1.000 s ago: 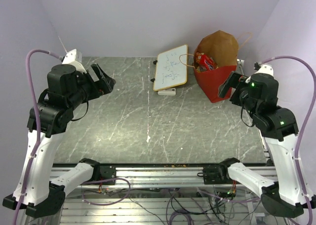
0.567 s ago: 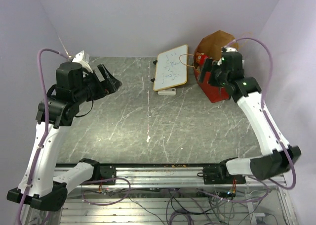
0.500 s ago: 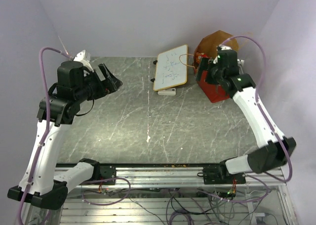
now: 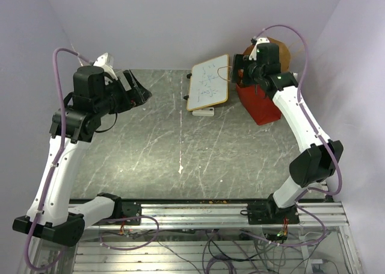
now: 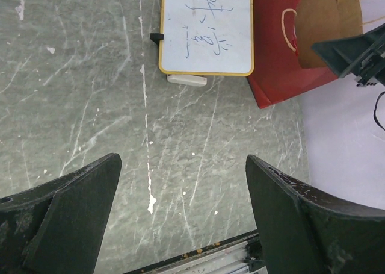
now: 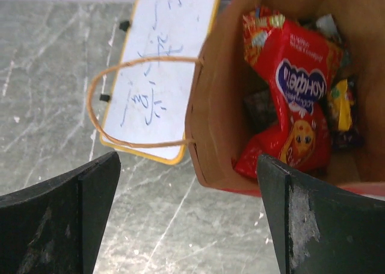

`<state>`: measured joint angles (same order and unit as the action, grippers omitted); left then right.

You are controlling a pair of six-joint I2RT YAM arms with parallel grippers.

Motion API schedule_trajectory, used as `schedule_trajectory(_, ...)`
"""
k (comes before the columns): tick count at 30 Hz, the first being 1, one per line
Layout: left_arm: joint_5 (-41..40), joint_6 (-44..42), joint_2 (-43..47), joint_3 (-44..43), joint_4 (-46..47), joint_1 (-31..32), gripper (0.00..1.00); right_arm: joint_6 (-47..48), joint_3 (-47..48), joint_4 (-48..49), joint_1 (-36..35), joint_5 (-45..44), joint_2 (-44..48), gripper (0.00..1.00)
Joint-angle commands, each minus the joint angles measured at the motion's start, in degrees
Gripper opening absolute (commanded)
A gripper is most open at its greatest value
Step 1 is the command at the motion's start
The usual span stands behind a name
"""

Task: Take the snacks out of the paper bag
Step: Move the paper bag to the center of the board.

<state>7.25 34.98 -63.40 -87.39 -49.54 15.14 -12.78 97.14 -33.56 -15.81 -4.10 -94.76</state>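
The task is at its opening step: the reach into the paper bag (image 4: pixel 260 108), with nothing lifted out yet. The bag stands upright at the far right corner of the tabletop (image 4: pixel 180 141), just beside a small whiteboard (image 4: pixel 208 82), its mouth open upward. The right arm's fingers (image 6: pixel 66 208) hang above that mouth, spread wide and holding nothing. Seen from the right wrist, the snacks sit inside: a red cookie packet (image 6: pixel 295 99) stands on end on top of the pile, with a yellow candy bar (image 6: pixel 340 102) and darker wrappers tucked beside it. The gap between the fingers appears centred over the bag's near wall and its loop handle (image 6: pixel 138 102) rather than over the packet. The next move therefore probably calls for a shift toward the packet, then a straight descent to pinch its crinkly upper end without snagging the handle or pushing the wall in. The left arm's fingers (image 5: pixel 66 214) are also spread and empty, high over the tabletop, well apart from the bag.
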Motion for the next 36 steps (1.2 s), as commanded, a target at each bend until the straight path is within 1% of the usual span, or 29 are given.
schedule_trajectory(1,3.8,0.4,-1.1,-1.6,4.3,-0.4,0.95,2.4,4.4,2.9,0.4,1.8,-0.3,0.95)
schedule_trajectory(3,4.8,0.8,-1.3,-1.5,4.9,-0.5,0.95,2.1,6.4,3.0,0.3,3.2,-1.5,0.95)
schedule_trajectory(6,4.4,0.7,-1.1,-1.4,4.7,-0.5,0.95,3.9,6.0,5.9,0.3,7.3,-2.2,0.95)
schedule_trajectory(9,3.1,-0.2,-1.1,-2.8,3.4,-0.5,0.95,7.2,4.6,9.6,0.2,12.6,-3.3,0.95)
schedule_trajectory(11,2.3,-0.7,-1.3,-3.9,2.8,-0.5,0.95,10.0,5.3,9.8,-0.1,16.7,-4.8,0.92)
schedule_trajectory(13,1.8,-1.0,-1.6,-4.5,2.5,-0.5,0.95,12.8,6.4,9.1,-0.7,17.0,-6.4,0.92)
schedule_trajectory(15,1.6,-0.4,-2.3,-4.8,2.0,-0.5,0.95,13.6,8.2,8.1,-0.9,16.5,-8.3,0.91)
schedule_trajectory(18,3.5,0.6,-3.3,-4.7,2.2,-0.6,0.95,14.3,11.2,6.8,-1.1,18.2,-11.2,0.88)
schedule_trajectory(23,2.9,2.3,-2.1,-3.1,2.8,-0.5,0.95,13.5,11.1,6.6,-2.0,21.4,-13.1,0.80)
schedule_trajectory(25,2.3,2.7,-1.9,-3.2,2.0,-0.5,0.95,13.4,10.4,6.8,-2.4,20.6,-13.3,0.79)
schedule_trajectory(28,3.6,2.9,-2.3,-4.5,1.2,-0.5,0.95,13.0,10.8,5.7,-2.6,19.0,-13.6,0.71)
schedule_trajectory(31,2.4,4.0,-1.7,-4.5,0.8,-0.5,0.95,12.1,8.4,6.3,-2.6,16.9,-12.2,0.63)
schedule_trajectory(35,2.8,4.6,-1.2,-4.6,0.6,-0.5,0.95,10.9,5.2,6.8,-2.6,13.0,-10.1,0.45)
schedule_trajectory(36,2.7,5.0,-1.1,-4.7,0.5,-0.5,0.95,10.8,4.3,6.9,-2.5,11.9,-9.6,0.38)
